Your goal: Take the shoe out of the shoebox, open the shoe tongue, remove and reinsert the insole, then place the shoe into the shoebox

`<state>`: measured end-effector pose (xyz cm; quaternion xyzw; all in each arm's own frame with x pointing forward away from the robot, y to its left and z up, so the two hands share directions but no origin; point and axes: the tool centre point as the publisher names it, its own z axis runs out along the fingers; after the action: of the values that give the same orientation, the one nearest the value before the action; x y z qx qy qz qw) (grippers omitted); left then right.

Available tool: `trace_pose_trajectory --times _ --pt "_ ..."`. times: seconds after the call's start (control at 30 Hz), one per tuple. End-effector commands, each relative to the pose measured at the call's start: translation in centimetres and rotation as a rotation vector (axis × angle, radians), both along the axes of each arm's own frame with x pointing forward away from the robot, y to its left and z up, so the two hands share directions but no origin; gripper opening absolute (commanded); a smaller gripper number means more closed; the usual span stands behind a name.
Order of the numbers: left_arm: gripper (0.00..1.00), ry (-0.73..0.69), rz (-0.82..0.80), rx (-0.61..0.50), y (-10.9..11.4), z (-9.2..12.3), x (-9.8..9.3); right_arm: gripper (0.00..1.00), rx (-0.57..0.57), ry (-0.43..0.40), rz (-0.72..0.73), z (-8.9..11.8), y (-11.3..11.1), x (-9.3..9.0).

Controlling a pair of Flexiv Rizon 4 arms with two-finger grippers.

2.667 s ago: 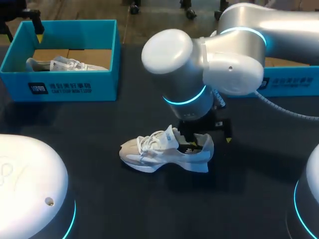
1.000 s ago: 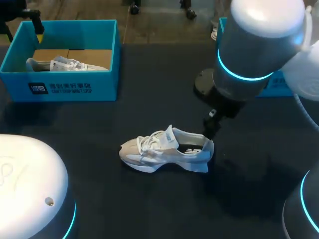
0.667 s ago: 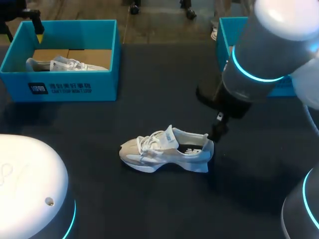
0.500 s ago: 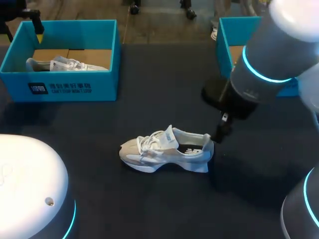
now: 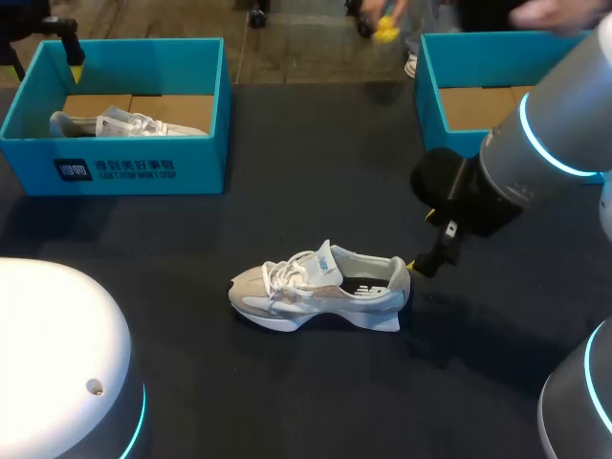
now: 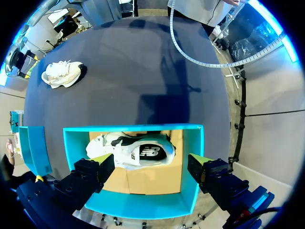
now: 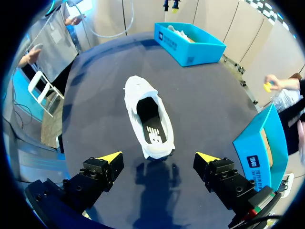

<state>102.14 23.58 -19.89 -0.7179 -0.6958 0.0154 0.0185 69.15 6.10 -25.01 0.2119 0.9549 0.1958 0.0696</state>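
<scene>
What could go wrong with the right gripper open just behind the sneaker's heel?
1. The right gripper is open and clear of the white sneaker, so a low approach may shove the heel and slide it instead of gripping.
2. The left shoebox holds a second sneaker under the open left gripper, which might grab the wrong shoe.

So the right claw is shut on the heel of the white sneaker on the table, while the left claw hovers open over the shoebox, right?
No. The right wrist view shows the right claw open, with the white sneaker lying ahead of it, its heel not gripped. The left claw does hover open over the shoebox.
</scene>
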Motion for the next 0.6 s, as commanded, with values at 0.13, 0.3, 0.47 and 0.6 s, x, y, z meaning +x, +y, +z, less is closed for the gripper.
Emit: trace_pose_trajectory --times 0.13,0.3,0.47,0.6 --pt "1.0 -0.004 -0.001 0.001 0.0 0.0 -0.1 1.0 0.162 -0.093 0.113 -1.7 -1.5 0.1" --pt "1.0 -0.004 -0.001 0.001 0.0 0.0 -0.1 1.0 0.216 -0.167 0.351 -2.7 -1.3 0.8" --pt "1.0 -0.004 -0.001 0.001 0.0 0.0 -0.1 1.0 0.285 -0.182 0.452 -4.1 -0.7 1.1" --pt "1.0 -0.004 -0.001 0.001 0.0 0.0 -0.1 1.0 0.327 -0.197 0.455 -5.1 -0.8 1.1"
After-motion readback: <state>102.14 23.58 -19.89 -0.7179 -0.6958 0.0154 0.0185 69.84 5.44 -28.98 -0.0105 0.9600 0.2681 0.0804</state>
